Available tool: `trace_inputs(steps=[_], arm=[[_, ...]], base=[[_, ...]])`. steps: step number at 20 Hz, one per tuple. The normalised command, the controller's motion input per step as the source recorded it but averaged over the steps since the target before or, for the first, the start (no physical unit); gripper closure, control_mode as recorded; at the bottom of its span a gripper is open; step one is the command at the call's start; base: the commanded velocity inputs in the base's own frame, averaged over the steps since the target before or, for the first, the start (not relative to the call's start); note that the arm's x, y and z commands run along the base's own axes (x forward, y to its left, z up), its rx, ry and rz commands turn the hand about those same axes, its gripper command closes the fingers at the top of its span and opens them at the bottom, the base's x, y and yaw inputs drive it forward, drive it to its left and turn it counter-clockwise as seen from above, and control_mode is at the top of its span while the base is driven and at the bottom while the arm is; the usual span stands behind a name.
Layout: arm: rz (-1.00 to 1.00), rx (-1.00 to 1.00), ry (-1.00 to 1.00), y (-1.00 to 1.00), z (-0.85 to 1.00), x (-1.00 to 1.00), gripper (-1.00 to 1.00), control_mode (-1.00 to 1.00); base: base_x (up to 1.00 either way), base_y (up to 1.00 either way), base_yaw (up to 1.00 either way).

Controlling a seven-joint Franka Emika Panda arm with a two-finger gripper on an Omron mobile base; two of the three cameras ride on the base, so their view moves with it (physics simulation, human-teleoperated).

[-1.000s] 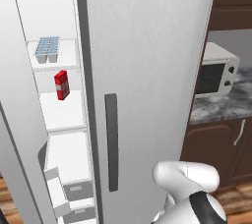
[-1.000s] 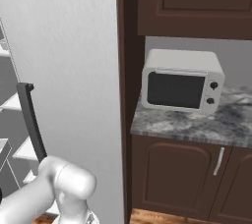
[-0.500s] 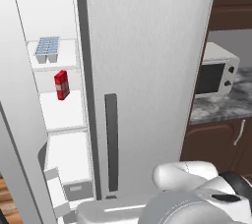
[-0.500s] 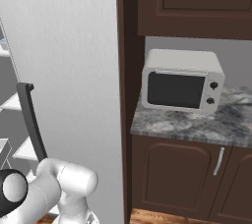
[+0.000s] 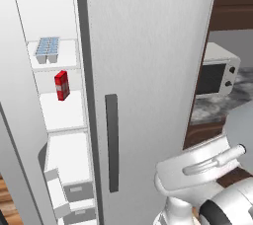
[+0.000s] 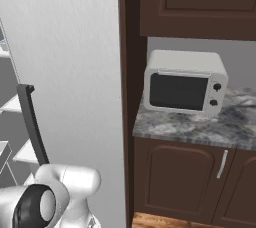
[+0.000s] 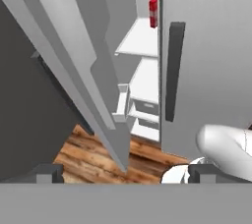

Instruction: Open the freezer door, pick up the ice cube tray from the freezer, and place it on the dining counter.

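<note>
The freezer door (image 7: 74,56) was found swung open, seen edge-on in the hand view, so that the freezer (image 5: 62,115) stood exposed to the left of the closed plain fridge door (image 5: 148,71) with its dark bar handle (image 5: 112,142).

The ice cube tray (image 5: 47,50) was seen resting on an upper white shelf (image 5: 66,63), toward that shelf's front left corner, with the red carton (image 5: 61,85) on the shelf below, just under it. In the left base view the tray's long axis appeared to run from the shelf's front edge toward its back.

The pincer (image 7: 125,175) was seen low, its two dark fingertips (image 7: 47,173) standing at the bottom of the hand view as wide apart as they go, with nothing between them. It was held down by the drawers (image 7: 142,112) and the wooden floor (image 7: 93,156), so the tray was judged to lie well above it and deeper into the compartment (only the bottom of the tray's grey cups on the upper shelf could be made out at the top edge of the hand view). A long rise and a reach inward, past the edge of the open door, would be called for.

No brand, label or legible writing could be made out on the carton, the doors or the white microwave (image 6: 185,82).
</note>
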Motion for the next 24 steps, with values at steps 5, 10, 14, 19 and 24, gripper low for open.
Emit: trace_inputs(steps=[5,10,14,19,24], arm=[[0.45,0.02,-0.04,-0.05,-0.45,0.80,-1.00,-1.00],[0.37,0.00,-0.05,0.21,-0.63,0.76,-1.00,-1.00],[0.42,0.04,-0.20,0.02,-0.47,0.64,-1.00,-1.00],[0.45,0.03,-0.16,0.23,-0.57,0.52,-1.00,-1.00],[0.39,0.03,-0.06,0.58,-0.53,0.41,-1.00,-1.00]], base=[[0.00,0.00,0.00],[0.00,0.00,0.00],[0.00,0.00,0.00],[0.00,0.00,0.00],[0.00,0.00,0.00]])
